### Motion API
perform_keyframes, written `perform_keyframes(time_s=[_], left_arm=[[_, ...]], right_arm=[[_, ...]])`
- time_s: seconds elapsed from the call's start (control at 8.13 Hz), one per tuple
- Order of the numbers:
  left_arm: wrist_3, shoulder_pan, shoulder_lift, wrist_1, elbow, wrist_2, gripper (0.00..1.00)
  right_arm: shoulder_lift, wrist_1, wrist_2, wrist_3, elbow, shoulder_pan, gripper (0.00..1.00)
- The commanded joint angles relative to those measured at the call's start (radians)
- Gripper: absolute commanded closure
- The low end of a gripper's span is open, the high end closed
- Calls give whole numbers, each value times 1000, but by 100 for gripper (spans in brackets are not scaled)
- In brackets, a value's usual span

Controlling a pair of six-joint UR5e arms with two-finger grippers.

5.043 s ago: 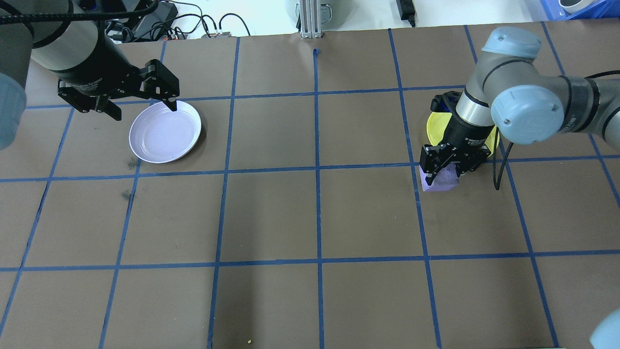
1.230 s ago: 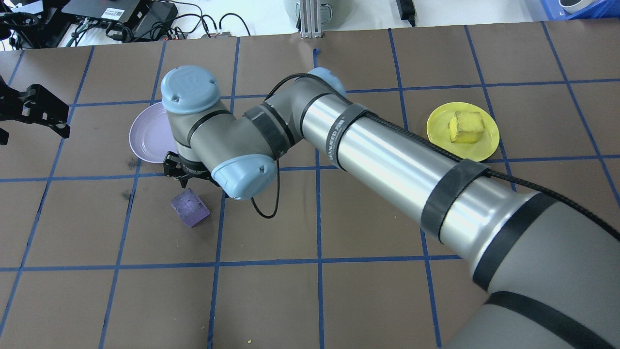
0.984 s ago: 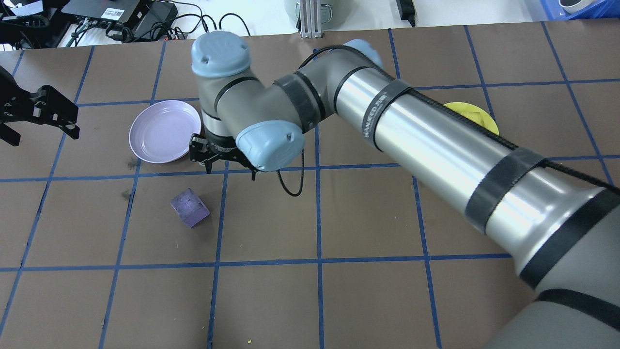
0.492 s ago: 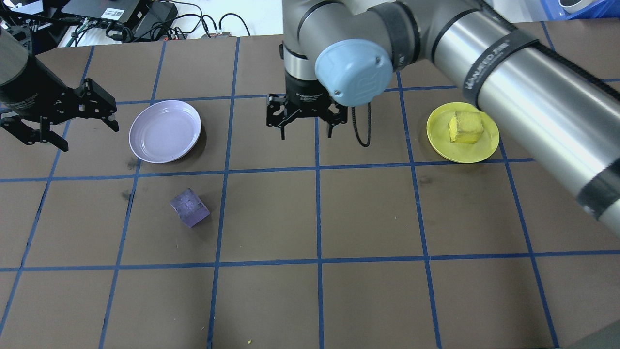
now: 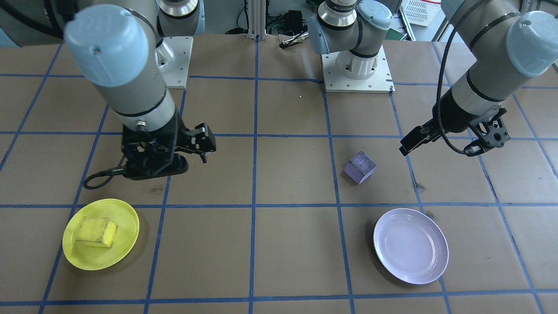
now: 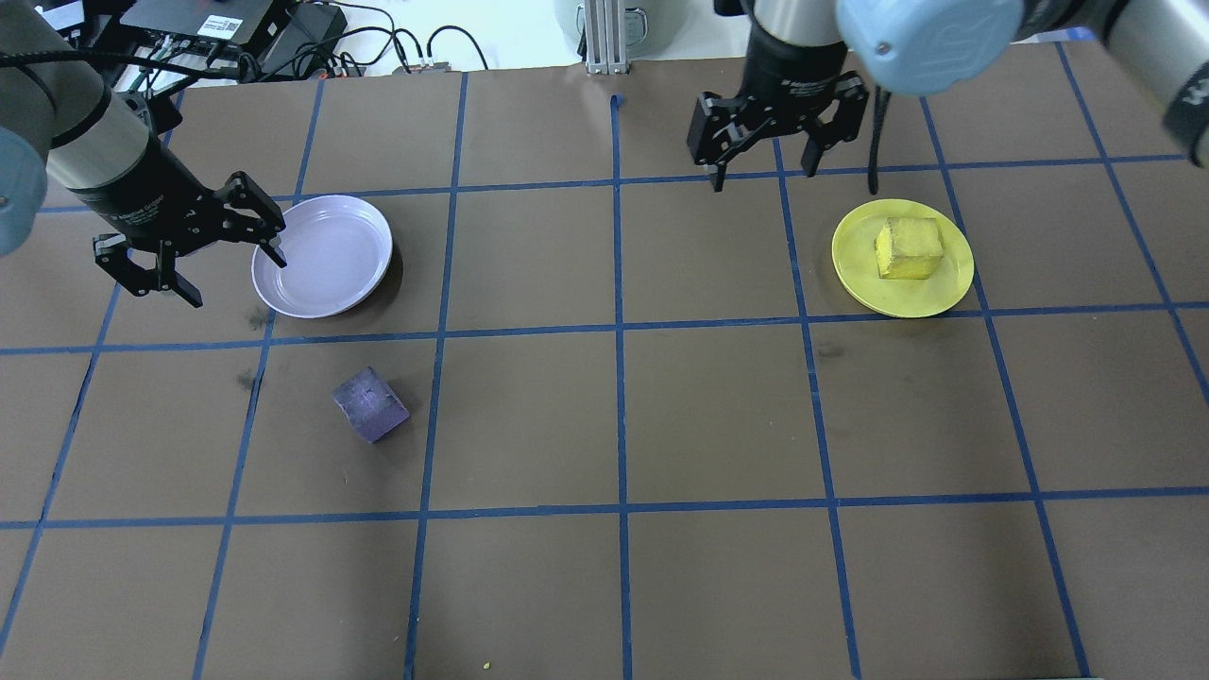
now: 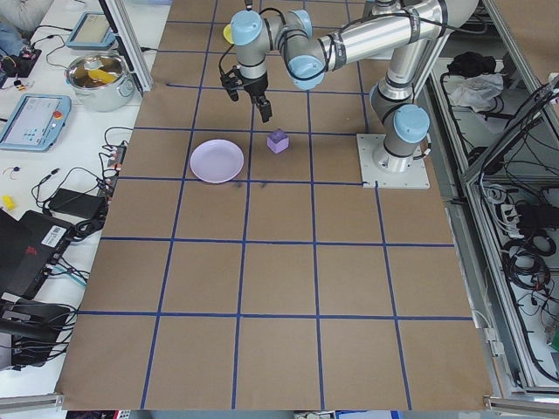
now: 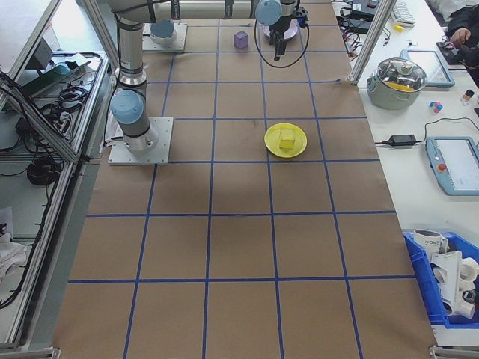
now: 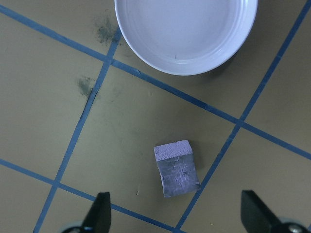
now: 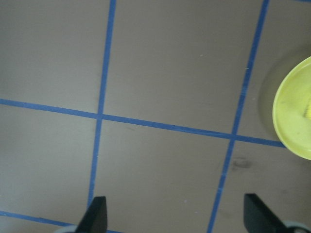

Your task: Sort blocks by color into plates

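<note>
Brown table (image 6: pixel 718 425) with blue tape grid (image 6: pixel 621 416), side benches, cables (image 6: pixel 378 47), steel pot (image 8: pixel 404 78)

Yel block (image 6: pixel 909 248) plated; purple block (image 6: pixel 370 404) loose.

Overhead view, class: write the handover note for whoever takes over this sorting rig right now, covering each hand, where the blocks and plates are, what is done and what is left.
Left hand: open, empty, above the table at the lavender plate's edge.
Right hand: open, empty, off to the side of the yellow plate.
Yellow block: lies in the yellow plate. Done.
Purple block: on the bare table beside the lavender plate, clear of both hands.
Lavender plate: empty.
Left to do: pick up the purple block and set it in the lavender plate; the left hand looks best placed.
</note>
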Motion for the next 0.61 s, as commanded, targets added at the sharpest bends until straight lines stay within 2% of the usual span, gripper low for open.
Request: perform_keyframes(time_s=[0.0,0.12,0.25,0.49], left_arm=[[-124,-2,-59,35,-11,25,7],[-302,-3,-65,32,-14,58,4],[-344,-14,-68,32,-29,80,5],[-344,-93,-77,38,-89,82,17]], right_arm=[[-108,78,-29,-137,16,-121,0],[-144,84,-30,-143,32,-151,0],[-180,81,-38,-146,65,-178,1],[-247,28,-49,-145,184,-218,4]])
